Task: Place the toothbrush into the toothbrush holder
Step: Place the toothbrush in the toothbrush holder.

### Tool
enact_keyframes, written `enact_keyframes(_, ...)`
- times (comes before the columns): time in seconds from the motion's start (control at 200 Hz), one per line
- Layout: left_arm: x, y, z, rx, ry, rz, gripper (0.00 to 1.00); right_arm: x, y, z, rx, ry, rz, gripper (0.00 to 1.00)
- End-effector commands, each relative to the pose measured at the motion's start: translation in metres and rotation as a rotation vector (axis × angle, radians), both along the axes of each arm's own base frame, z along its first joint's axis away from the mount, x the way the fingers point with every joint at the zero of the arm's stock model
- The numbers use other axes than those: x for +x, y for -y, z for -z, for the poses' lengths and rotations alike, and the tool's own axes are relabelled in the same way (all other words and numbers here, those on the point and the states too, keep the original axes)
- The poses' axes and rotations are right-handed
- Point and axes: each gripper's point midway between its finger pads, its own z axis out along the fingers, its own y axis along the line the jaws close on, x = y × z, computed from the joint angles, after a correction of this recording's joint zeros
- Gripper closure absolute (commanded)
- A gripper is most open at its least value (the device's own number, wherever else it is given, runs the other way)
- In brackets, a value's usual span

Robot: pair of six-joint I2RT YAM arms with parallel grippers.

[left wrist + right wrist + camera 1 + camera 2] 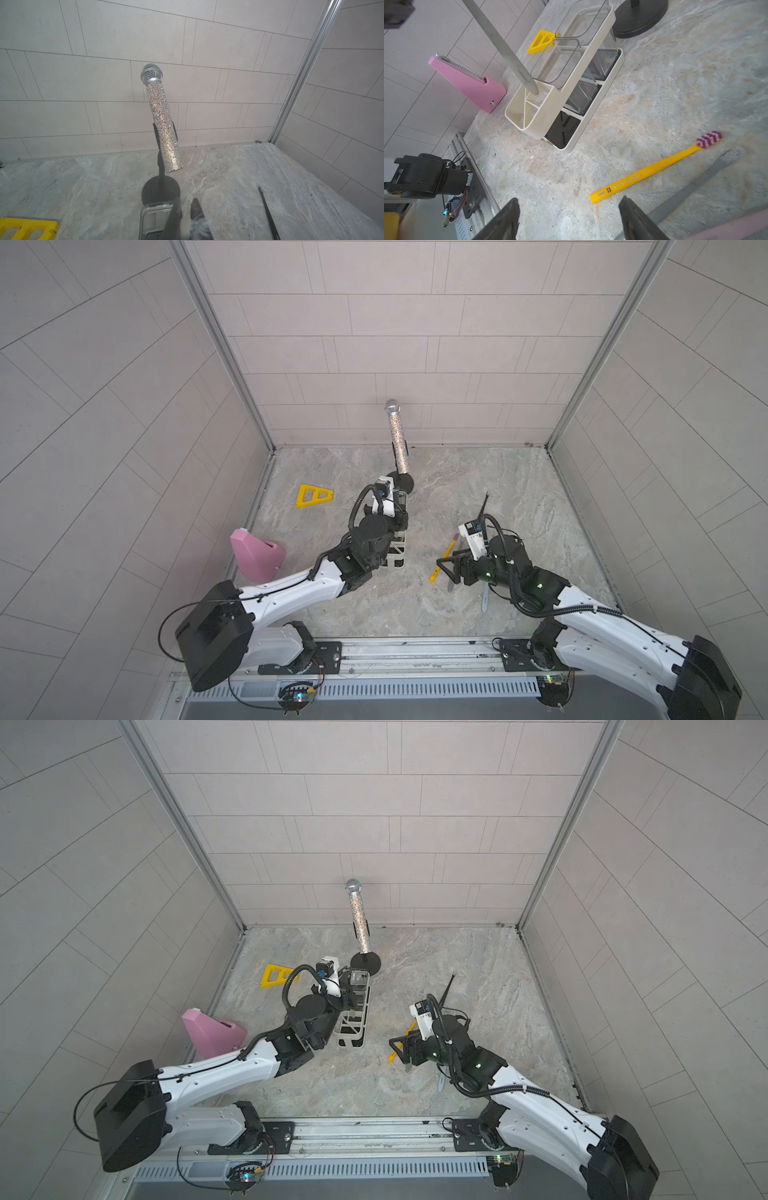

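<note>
Right wrist view: left pincer (186, 205) grips grey plastic toothbrush (508, 56), tip inside white metal-frame holder's (544, 115) six-o'clock section; released leaning, it may topple. Right pincer (569, 203) gapes empty.

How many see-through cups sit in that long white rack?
2. In the long white metal-frame rack, one clear plastic cup fills the end section beside the black round stand; the second clear cup fills the middle section.
</note>
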Motion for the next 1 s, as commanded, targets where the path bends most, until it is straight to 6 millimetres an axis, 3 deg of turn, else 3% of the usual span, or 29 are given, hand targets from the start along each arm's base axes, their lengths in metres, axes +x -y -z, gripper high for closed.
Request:
enact_keyframes(0.0,-0.001,-0.003,0.004,-0.041,0.017,-0.02,1.0,0.0,0.005,0.006,-0.023,0.004,0.011,0.22)
enact_keyframes(0.195,-0.003,-0.014,0.03,-0.053,0.006,-0.062,1.0,-0.001,0.006,0.008,-0.025,0.0,0.015,0.22)
enact_keyframes(0.46,-0.004,-0.003,0.059,-0.037,-0.014,-0.049,1.0,-0.003,0.01,0.011,-0.034,-0.002,0.025,0.22)
enact_keyframes(0.791,-0.011,-0.01,0.087,-0.034,-0.035,-0.074,1.0,-0.006,0.016,0.014,-0.048,-0.004,0.035,0.22)
enact_keyframes(0.996,-0.012,-0.009,0.089,-0.033,-0.034,-0.073,0.85,-0.006,0.018,0.015,-0.057,-0.006,0.042,0.22)
